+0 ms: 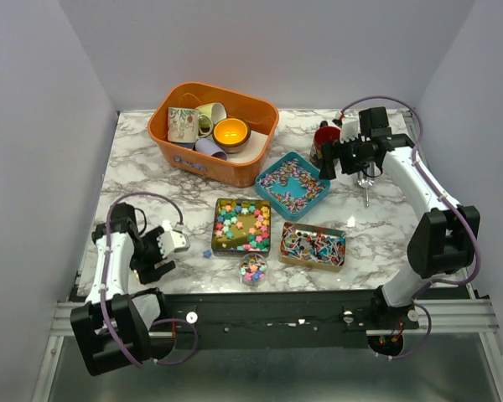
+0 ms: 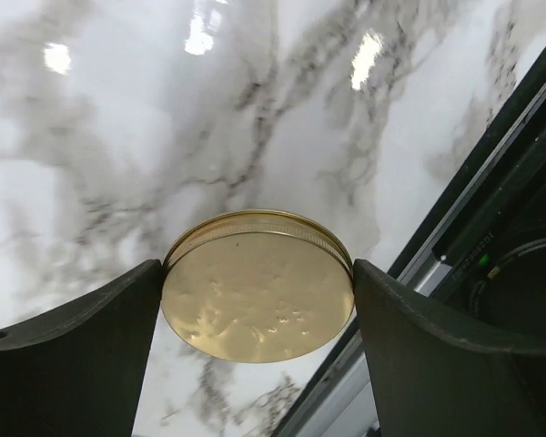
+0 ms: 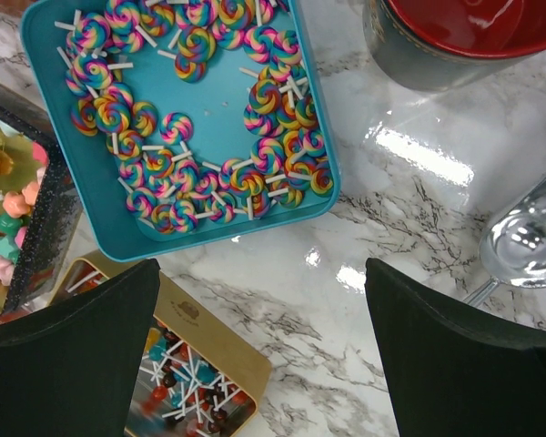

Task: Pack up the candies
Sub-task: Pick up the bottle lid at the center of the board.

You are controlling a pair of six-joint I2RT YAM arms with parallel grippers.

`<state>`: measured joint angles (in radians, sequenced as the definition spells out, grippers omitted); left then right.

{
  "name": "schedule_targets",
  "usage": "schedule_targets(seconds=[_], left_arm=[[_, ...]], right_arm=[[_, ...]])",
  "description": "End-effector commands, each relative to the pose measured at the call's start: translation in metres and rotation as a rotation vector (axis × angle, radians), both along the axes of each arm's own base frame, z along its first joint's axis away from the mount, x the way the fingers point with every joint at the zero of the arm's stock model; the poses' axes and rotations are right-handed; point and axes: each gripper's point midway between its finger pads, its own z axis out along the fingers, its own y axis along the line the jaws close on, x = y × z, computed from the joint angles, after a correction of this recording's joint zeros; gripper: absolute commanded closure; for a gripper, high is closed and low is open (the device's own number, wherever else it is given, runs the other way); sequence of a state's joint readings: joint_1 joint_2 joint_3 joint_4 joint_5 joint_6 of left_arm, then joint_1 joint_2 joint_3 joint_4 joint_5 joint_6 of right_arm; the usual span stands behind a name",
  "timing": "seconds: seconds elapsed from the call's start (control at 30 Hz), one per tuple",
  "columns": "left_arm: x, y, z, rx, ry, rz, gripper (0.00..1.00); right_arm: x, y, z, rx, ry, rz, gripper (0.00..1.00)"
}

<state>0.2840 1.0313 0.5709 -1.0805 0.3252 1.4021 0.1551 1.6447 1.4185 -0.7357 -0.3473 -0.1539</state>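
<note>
Closest to the lens: left gripper (image 2: 257, 269), spread wide yet pressed against both edges of a gold disc (image 2: 255, 309), over the marble table (image 2: 118, 137), nearer than and far left of the teal tray (image 3: 220, 105). Right gripper (image 3: 261, 273) gaping, nothing between its fingers, hovering just beside the teal tray's edge.

Inside the teal tray: rainbow swirl lollipops (image 3: 191, 173), ringed round a bare middle. Left of and nearer than the teal tray:
- dark speckled tray (image 3: 50, 218) full of pastel star candies (image 1: 241, 224)
- small clear jar (image 1: 253, 260) of mixed candies (image 1: 253, 272)
- one loose blue star (image 1: 208, 252) on the marble

Straight nearer than the teal tray: gold tin (image 3: 196, 314) of red, blue and white stick candies (image 1: 314, 244). Behind and left of the teal tray: orange basket (image 1: 205, 166) holding cups (image 1: 184, 124). Right of the teal tray: red-topped pot (image 3: 419, 64) and metal scoop (image 3: 526, 244).
</note>
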Motion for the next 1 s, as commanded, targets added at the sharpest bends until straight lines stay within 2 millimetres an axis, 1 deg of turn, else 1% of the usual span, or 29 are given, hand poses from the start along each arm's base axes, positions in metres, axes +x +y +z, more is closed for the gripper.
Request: schedule_targets(seconds=[0.0,0.03,0.07,0.1,0.2,0.23,0.27,0.3,0.33,0.37,0.4,0.43,0.47,0.5,0.53,0.57,0.6,0.63,0.67,0.7,0.73,0.77,0.9,0.97], left_arm=[[0.031,-0.023,0.063,-0.131,-0.127,-0.033,0.14],[0.033,-0.030,0.070,-0.158,-0.134,-0.045,0.14],[0.029,-0.034,0.076,-0.175,-0.119,-0.051,0.14],[0.035,-0.037,0.087,-0.185,-0.148,-0.066,0.14],[0.039,-0.061,0.102,-0.235,-0.171,-0.126,0.14],[0.040,-0.069,0.105,-0.249,-0.170,-0.142,0.13],[0.043,-0.081,0.109,-0.278,-0.173,-0.136,0.13],[0.043,-0.099,0.113,-0.294,-0.171,-0.200,0.13],[0.044,-0.112,0.117,-0.312,-0.169,-0.213,0.13],[0.051,-0.125,0.122,-0.336,-0.178,-0.183,0.13],[0.048,-0.146,0.126,-0.351,-0.165,-0.240,0.13],[0.049,-0.158,0.128,-0.360,-0.160,-0.251,0.13],[0.057,-0.170,0.132,-0.369,-0.189,-0.260,0.13],[0.057,-0.181,0.130,-0.354,-0.160,-0.239,0.13],[0.049,-0.198,0.131,-0.361,-0.152,-0.302,0.14],[0.052,-0.210,0.133,-0.370,-0.168,-0.319,0.14],[0.053,-0.217,0.128,-0.357,-0.156,-0.293,0.14],[0.045,-0.230,0.126,-0.358,-0.151,-0.331,0.14],[0.048,-0.240,0.125,-0.366,-0.169,-0.339,0.14],[0.048,-0.246,0.118,-0.359,-0.156,-0.338,0.14],[0.047,-0.252,0.117,-0.366,-0.144,-0.312,0.13],[0.047,-0.262,0.119,-0.385,-0.159,-0.324,0.13],[0.039,-0.275,0.105,-0.359,-0.144,-0.355,0.13],[0.038,-0.279,0.102,-0.351,-0.148,-0.350,0.12]], right_arm=[[0.005,0.006,0.012,0.036,-0.009,0.008,0.01],[0.005,0.006,0.013,0.038,-0.011,0.006,0.01],[0.006,0.006,0.014,0.041,-0.015,0.008,0.01],[0.006,0.008,0.015,0.043,-0.018,0.012,0.01],[0.006,0.006,0.016,0.040,-0.026,0.009,0.01],[0.006,0.006,0.017,0.038,-0.030,0.011,0.01],[0.005,0.005,0.017,0.036,-0.032,0.011,0.01],[0.005,0.005,0.018,0.033,-0.038,0.014,0.01],[0.004,0.004,0.022,0.032,-0.049,0.017,0.01],[0.003,0.004,0.022,0.026,-0.050,0.016,0.01],[0.002,0.003,0.022,0.025,-0.054,0.015,0.01],[-0.001,0.002,0.021,0.022,-0.052,0.017,0.01],[-0.002,0.000,0.023,0.017,-0.060,0.013,0.01],[-0.003,0.000,0.023,0.014,-0.065,0.011,0.01],[-0.004,-0.001,0.023,0.013,-0.067,0.011,0.01],[-0.008,-0.001,0.026,0.014,-0.074,0.011,0.01],[-0.009,-0.001,0.026,0.015,-0.079,0.011,0.01],[-0.011,-0.001,0.028,0.016,-0.083,0.011,0.01],[-0.013,-0.001,0.027,0.018,-0.080,0.011,0.01],[-0.015,-0.002,0.030,0.019,-0.086,0.010,0.01],[-0.016,-0.002,0.031,0.020,-0.088,0.012,0.01],[-0.016,-0.002,0.032,0.019,-0.094,0.011,0.01],[-0.019,-0.003,0.041,0.017,-0.113,0.016,0.01],[-0.021,-0.002,0.047,0.027,-0.122,0.018,0.01]])
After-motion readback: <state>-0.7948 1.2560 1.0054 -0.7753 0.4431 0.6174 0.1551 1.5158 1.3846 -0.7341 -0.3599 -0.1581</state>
